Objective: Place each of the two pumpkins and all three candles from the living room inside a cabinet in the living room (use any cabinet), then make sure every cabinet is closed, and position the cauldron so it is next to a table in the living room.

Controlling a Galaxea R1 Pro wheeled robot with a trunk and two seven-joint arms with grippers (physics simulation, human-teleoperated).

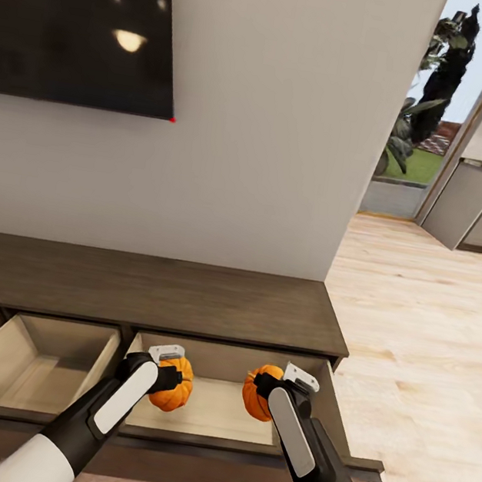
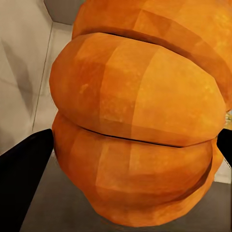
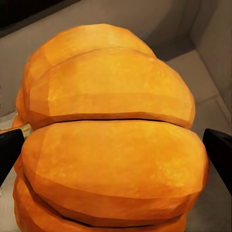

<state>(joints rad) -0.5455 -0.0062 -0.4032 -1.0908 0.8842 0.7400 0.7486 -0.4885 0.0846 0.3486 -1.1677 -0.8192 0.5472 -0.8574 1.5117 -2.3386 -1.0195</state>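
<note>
Pumpkins [image 1: 172,394] [image 1: 257,391], one clamped in each hand [image 1: 169,380] [image 1: 264,389] over the open drawer [image 1: 206,411], look light, rigid and ribbed, so pinching across the flanks should hold.

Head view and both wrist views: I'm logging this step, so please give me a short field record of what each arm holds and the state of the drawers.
left gripper: jaws shut on a ribbed orange pumpkin, over the right-hand drawer
right gripper: jaws shut on the second orange pumpkin, over the same drawer
right-hand drawer: open, pale wood inside
left-hand drawer: open, nothing visible inside
long dark brown wooden TV unit: against the wall
</note>
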